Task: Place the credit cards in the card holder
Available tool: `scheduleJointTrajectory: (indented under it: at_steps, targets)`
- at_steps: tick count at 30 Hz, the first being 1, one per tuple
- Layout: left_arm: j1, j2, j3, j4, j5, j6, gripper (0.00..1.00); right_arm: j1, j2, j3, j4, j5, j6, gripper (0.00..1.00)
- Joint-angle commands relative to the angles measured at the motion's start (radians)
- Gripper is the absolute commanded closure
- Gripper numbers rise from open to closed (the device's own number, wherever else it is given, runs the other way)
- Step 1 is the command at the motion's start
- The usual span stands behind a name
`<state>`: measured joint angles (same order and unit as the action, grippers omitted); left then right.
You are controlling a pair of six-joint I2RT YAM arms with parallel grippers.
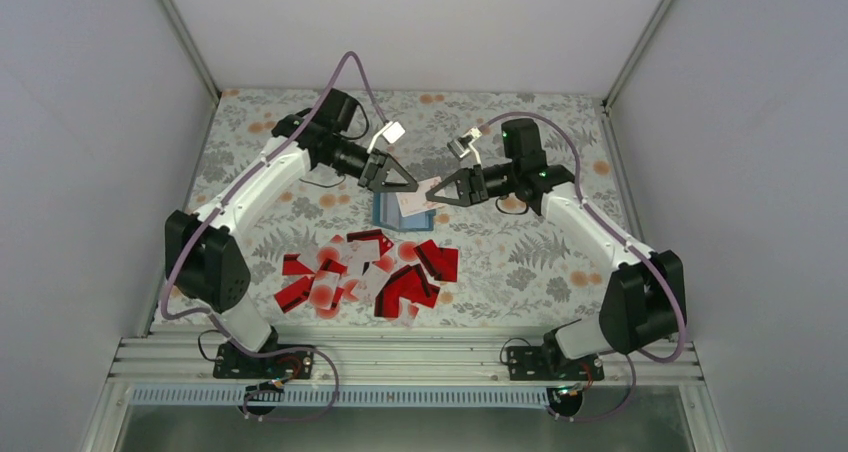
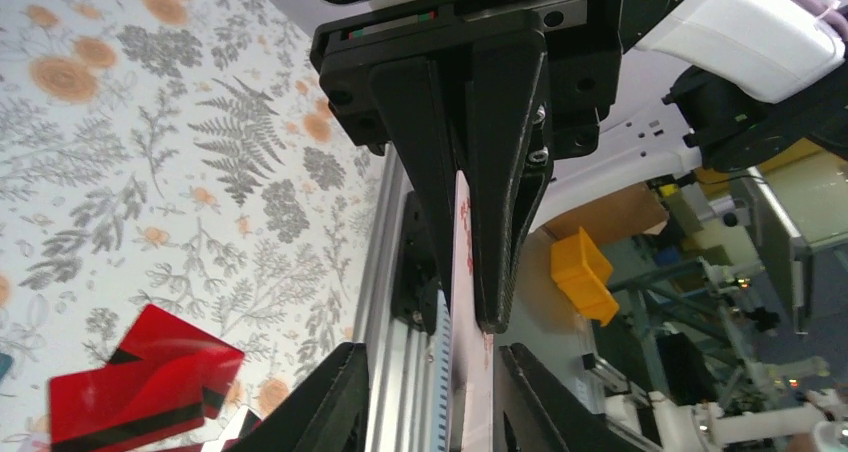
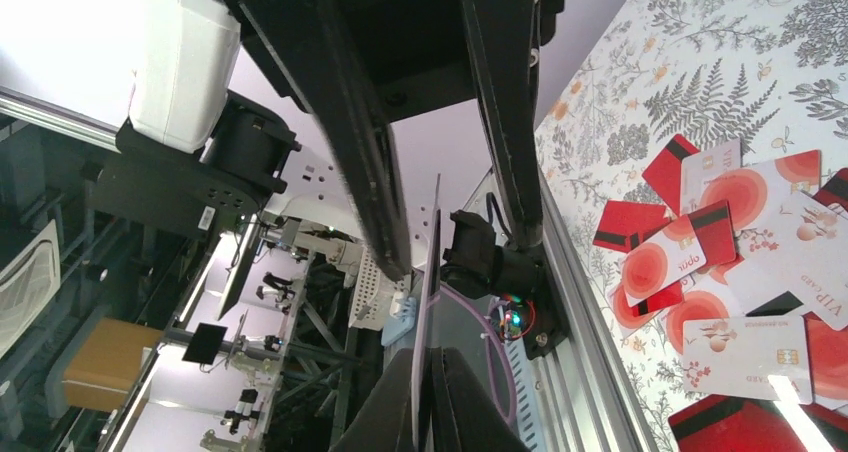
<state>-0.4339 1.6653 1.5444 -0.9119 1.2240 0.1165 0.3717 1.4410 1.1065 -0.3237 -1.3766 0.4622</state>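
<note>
Over the table, top view: 1 white card is pinched by the right gripper over the card holder, left gripper just beside it, credit cards heaped nearer the bases | left wrist: its 2 fingers are spread either side of the card's edge | right wrist: its fingers are pressed together on the card.

Plain pale walls enclose a floral-patterned table with an aluminium rail along its near edge
</note>
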Motion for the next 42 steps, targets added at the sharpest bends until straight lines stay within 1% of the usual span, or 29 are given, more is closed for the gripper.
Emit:
scheduleJointTrajectory:
  at_steps: [1,3,5,8,11,12,14,16,17,18,20,23,26,28,33,35,39,42]
  targets:
    - [0.003,0.023,0.012,-0.018,0.088,0.065,0.72,-0.005,0.012,0.035,-0.023,-0.033,-0.027,0.96]
    - [0.003,0.033,0.018,-0.023,0.097,0.071,0.82,-0.005,0.015,0.040,-0.023,-0.034,-0.031,0.96]
    - [0.003,0.039,0.021,-0.025,0.102,0.074,0.96,-0.005,0.025,0.047,-0.022,-0.033,-0.032,0.96]
    - [0.003,0.028,0.011,-0.004,0.115,0.063,0.98,-0.005,0.038,0.063,-0.030,-0.030,-0.039,0.96]
    - [0.004,-0.009,-0.031,0.091,0.107,-0.016,0.98,-0.005,0.054,0.083,-0.051,-0.019,-0.055,0.96]
    - [0.005,-0.026,-0.046,0.138,0.094,-0.061,0.98,-0.006,0.056,0.088,-0.055,-0.009,-0.056,0.93]
    - [0.007,-0.066,-0.078,0.237,0.050,-0.160,0.98,-0.010,0.061,0.106,-0.076,0.040,-0.061,0.71]
    - [0.014,-0.111,-0.109,0.320,-0.015,-0.248,0.98,-0.020,0.060,0.108,-0.082,0.109,-0.039,0.47]
    - [0.017,-0.137,-0.128,0.370,-0.044,-0.302,0.98,-0.030,0.053,0.099,-0.058,0.139,-0.014,0.41]
    - [0.018,-0.164,-0.151,0.433,-0.066,-0.360,0.98,-0.036,0.045,0.081,-0.025,0.158,0.018,0.36]
    - [0.018,-0.202,-0.165,0.490,-0.140,-0.440,0.98,-0.042,0.021,0.048,0.052,0.192,0.086,0.30]
    - [0.018,-0.245,-0.180,0.573,-0.243,-0.562,0.98,-0.042,-0.005,0.015,0.154,0.224,0.173,0.29]
    - [0.018,-0.278,-0.203,0.660,-0.324,-0.686,0.98,-0.039,-0.025,-0.012,0.289,0.238,0.284,0.31]
    - [0.019,-0.296,-0.201,0.687,-0.390,-0.761,0.98,-0.036,-0.030,-0.010,0.358,0.238,0.332,0.32]
    - [0.015,-0.326,-0.221,0.818,-0.417,-0.899,0.98,-0.021,-0.022,0.001,0.551,0.243,0.478,0.36]
    - [0.014,-0.330,-0.210,0.817,-0.440,-0.917,0.98,-0.013,-0.017,0.017,0.615,0.251,0.530,0.38]
    - [0.010,-0.345,-0.218,0.882,-0.452,-0.976,0.98,0.003,0.001,0.070,0.732,0.269,0.621,0.43]
    - [0.007,-0.350,-0.214,0.901,-0.478,-1.003,0.98,0.015,0.025,0.122,0.769,0.272,0.664,0.46]
